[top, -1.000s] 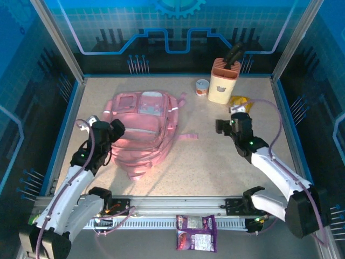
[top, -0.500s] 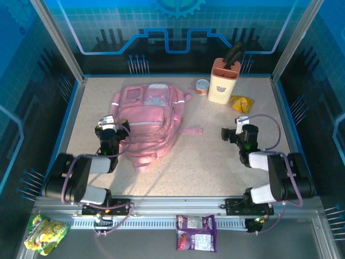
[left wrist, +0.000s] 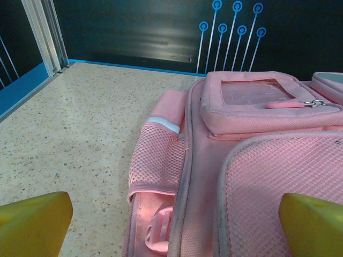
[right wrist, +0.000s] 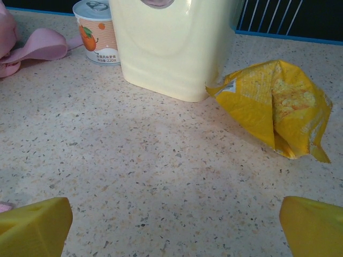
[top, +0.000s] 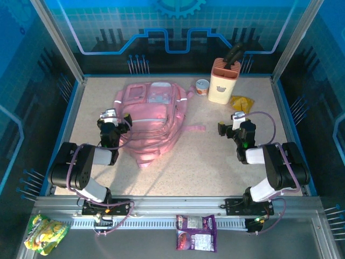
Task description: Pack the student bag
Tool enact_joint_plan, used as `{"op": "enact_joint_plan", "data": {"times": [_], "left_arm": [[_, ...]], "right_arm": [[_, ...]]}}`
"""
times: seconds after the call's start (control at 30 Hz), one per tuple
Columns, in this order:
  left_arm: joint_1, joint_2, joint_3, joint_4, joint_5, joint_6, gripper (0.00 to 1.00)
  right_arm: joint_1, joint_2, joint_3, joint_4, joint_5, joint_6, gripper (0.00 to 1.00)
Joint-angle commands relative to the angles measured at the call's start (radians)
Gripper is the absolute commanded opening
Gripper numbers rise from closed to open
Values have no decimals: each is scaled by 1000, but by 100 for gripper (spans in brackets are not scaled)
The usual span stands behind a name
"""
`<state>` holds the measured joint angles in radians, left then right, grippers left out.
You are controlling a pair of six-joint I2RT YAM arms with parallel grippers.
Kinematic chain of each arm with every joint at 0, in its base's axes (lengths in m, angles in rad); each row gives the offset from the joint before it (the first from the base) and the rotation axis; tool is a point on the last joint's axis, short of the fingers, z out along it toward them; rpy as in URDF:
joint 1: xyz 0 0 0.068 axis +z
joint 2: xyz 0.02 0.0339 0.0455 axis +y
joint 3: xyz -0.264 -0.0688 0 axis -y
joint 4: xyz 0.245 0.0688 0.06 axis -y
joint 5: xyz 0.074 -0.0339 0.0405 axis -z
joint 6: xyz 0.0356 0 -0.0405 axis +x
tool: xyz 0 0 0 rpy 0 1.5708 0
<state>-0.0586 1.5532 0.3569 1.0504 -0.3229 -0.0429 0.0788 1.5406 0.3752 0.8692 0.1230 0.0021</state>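
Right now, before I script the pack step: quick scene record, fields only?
bag: student bag lies flat on the table, front pockets up
back right: small can, cream holder, yellow snack packet
left gripper: open, empty, at the bag's left side
right gripper: open, empty, over bare table, facing the cream holder and yellow snack packet
near rail, off the table: purple packet, green-yellow packet

Pink student bag (top: 152,116), speckled beige table (top: 205,162)
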Motion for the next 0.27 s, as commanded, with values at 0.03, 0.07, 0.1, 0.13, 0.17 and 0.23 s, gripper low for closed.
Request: {"op": "enact_joint_plan", "data": {"times": [0.03, 0.07, 0.1, 0.13, 0.17, 0.23], "left_arm": [[8, 9, 4, -69, 27, 25, 99], [8, 10, 4, -69, 26, 25, 99], [8, 10, 4, -69, 25, 25, 99], [8, 8, 4, -69, 25, 25, 99], [8, 9, 4, -69, 26, 25, 99], [8, 9, 4, -69, 27, 25, 99]], "right_arm": [[9, 3, 14, 45, 9, -20, 100], [10, 4, 14, 44, -14, -28, 100], [1, 3, 22, 26, -41, -28, 100], [-15, 3, 28, 16, -75, -18, 100], [-23, 3, 29, 14, -91, -13, 100], [-26, 2, 27, 16, -92, -13, 100]]}}
